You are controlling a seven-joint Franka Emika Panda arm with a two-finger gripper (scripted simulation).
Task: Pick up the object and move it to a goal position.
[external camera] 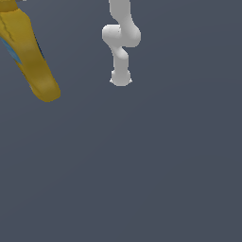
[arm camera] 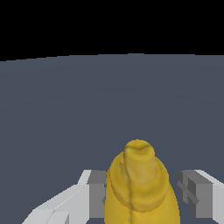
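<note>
Though contact looks uncertain, the bottle (arm camera: 140, 183) sits between the gripper's (arm camera: 142, 194) spread fingers (arm camera: 97, 194).

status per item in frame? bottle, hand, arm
mustard bottle: between the hand's fingers, capped neck pointing away from the wrist camera; in the exterior view it looms large at the upper left, tilted.
hand: shut on the bottle, one finger on each side.
arm: bent, small in the exterior view.
</note>
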